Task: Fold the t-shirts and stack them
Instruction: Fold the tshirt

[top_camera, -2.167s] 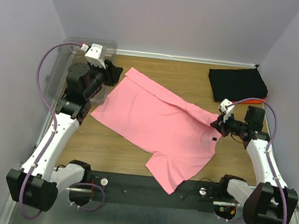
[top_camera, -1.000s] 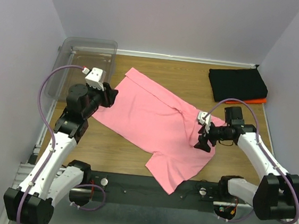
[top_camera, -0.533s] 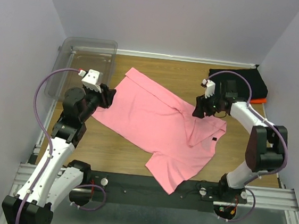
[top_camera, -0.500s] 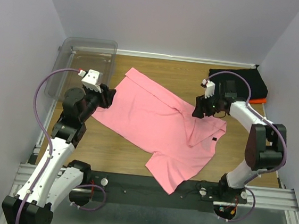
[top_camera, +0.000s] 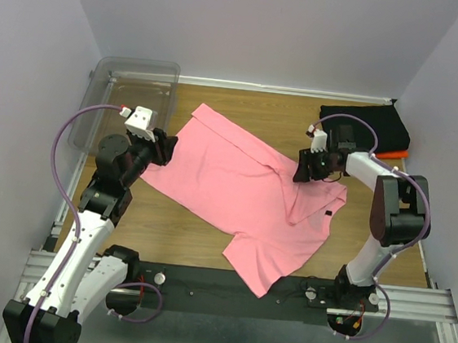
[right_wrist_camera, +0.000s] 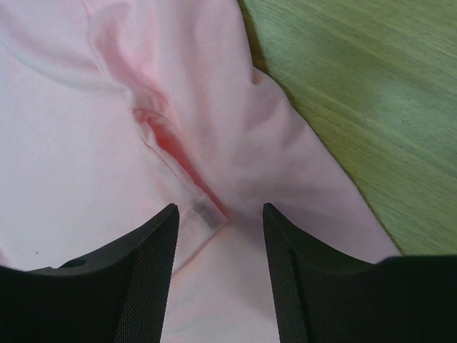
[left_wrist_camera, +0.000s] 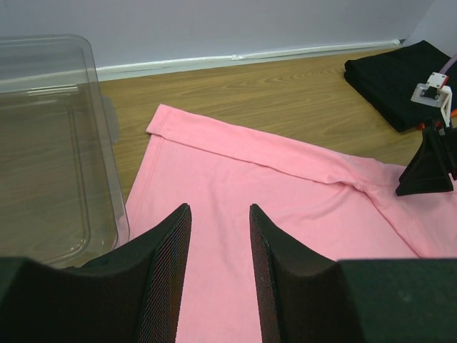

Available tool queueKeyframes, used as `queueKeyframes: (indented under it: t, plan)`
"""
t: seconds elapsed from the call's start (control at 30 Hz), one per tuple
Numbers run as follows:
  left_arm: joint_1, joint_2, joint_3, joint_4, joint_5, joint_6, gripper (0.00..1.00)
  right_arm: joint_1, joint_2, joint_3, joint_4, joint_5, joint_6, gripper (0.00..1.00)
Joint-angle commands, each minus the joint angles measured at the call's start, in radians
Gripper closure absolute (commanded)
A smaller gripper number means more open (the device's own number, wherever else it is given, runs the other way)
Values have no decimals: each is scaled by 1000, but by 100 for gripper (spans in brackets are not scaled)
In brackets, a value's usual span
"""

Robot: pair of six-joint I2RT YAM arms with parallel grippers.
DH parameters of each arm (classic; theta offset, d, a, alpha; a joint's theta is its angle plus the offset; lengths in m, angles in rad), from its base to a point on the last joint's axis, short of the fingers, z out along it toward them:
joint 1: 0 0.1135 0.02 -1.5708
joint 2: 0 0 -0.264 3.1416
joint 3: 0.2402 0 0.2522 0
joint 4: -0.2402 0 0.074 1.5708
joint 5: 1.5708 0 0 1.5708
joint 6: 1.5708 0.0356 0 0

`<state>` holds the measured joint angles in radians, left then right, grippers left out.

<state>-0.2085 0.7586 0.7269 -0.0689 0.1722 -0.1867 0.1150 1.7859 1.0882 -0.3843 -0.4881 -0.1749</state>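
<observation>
A pink t-shirt (top_camera: 243, 193) lies spread out and slightly rumpled across the middle of the table, its dark neck label (top_camera: 327, 213) at the right. My left gripper (top_camera: 168, 149) hovers open over the shirt's left edge, with only pink cloth (left_wrist_camera: 285, 186) below its fingers (left_wrist_camera: 168, 271). My right gripper (top_camera: 303, 169) is open, low over a bunched sleeve fold at the shirt's far right. In the right wrist view the sleeve hem corner (right_wrist_camera: 203, 212) lies between the jaws of the right gripper (right_wrist_camera: 220, 209). A folded black t-shirt (top_camera: 363, 128) rests on an orange one (top_camera: 393, 154) at the back right.
A clear plastic bin (top_camera: 131, 87) stands at the back left, close beside my left arm, its wall (left_wrist_camera: 107, 164) just left of the left fingers. Bare wood (top_camera: 182, 224) shows in front of the shirt. Walls close in the table on three sides.
My right arm has shifted a little and turned its wrist over the far sleeve fold, and its jaws have opened. The left gripper came down from the bin to the shirt's edge and now holds still.
</observation>
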Motion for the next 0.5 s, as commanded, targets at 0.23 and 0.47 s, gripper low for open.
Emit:
queueKeyframes:
  t: [0.23, 0.47]
  plan:
    - [6, -8, -12, 24, 9, 7, 53, 20, 17, 12, -37, -52, -20, 56]
    - [6, -8, -12, 23, 9, 7, 53, 34, 13, 15, -56, -73, -23, 64]
